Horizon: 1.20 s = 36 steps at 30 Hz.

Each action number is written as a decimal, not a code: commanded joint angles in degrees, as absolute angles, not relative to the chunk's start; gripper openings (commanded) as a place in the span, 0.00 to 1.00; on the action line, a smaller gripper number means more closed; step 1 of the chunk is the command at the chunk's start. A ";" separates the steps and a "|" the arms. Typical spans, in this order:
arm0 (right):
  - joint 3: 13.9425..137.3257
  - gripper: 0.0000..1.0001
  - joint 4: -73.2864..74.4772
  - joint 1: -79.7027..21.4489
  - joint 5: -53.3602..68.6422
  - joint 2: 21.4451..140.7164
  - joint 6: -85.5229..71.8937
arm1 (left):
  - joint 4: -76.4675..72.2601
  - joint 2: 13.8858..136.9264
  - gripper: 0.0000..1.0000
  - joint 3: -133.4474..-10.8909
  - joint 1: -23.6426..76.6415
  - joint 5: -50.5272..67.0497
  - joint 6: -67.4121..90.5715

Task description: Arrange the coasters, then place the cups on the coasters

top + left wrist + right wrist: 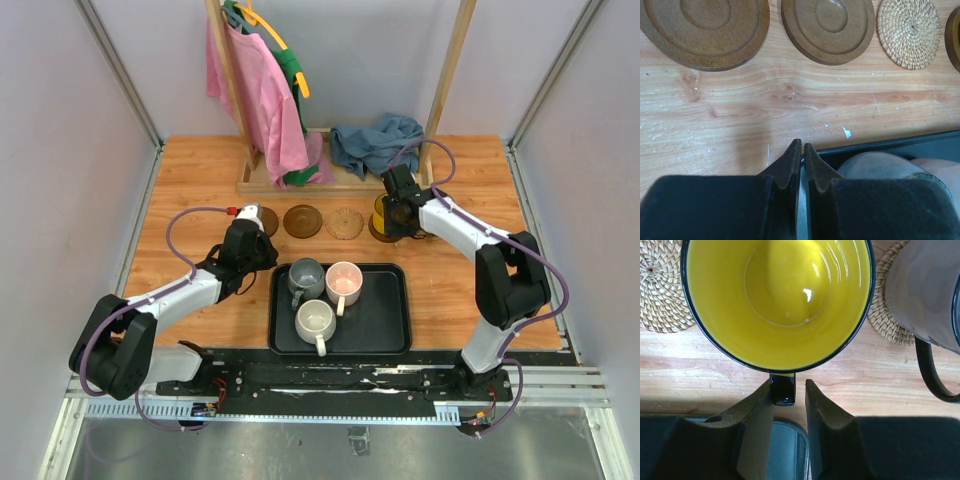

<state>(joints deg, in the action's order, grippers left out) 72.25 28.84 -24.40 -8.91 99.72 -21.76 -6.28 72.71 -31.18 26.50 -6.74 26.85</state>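
Note:
Coasters lie in a row beyond the tray: two dark brown ones (705, 30) (827, 27), a tan woven one (908, 32), and a dark one (377, 233) under the yellow cup (777, 295). The lavender-grey cup (925, 290) stands on another woven coaster (885, 315). My right gripper (788, 385) is open around the yellow cup's black handle (782, 390); the left finger touches it and the right finger stands apart. The dark grey (305, 275), pink (343, 283) and white (315, 320) cups sit in the tray. My left gripper (802, 144) is shut and empty over the tray's far left corner.
The black tray (385, 325) lies near the front centre. A wooden rack (300, 180) with pink and green clothes stands at the back, with a blue cloth (375, 140) on its base. Side walls close in the table.

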 commanded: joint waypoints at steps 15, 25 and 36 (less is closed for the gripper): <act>70.63 0.31 29.93 -26.79 -9.67 97.47 -23.27 | -6.77 70.58 0.10 -29.88 26.93 -6.49 27.49; 70.25 0.34 31.11 -27.61 -12.35 96.64 -24.03 | -6.66 70.49 0.10 -29.80 26.95 -6.59 27.51; 67.89 0.68 34.14 -32.05 -16.90 89.03 -26.60 | -6.33 69.91 0.10 -29.85 26.94 -6.88 27.43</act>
<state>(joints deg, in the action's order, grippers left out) 68.86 30.68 -28.97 -13.15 93.89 -24.38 -6.26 71.57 -30.41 26.50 -6.74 27.29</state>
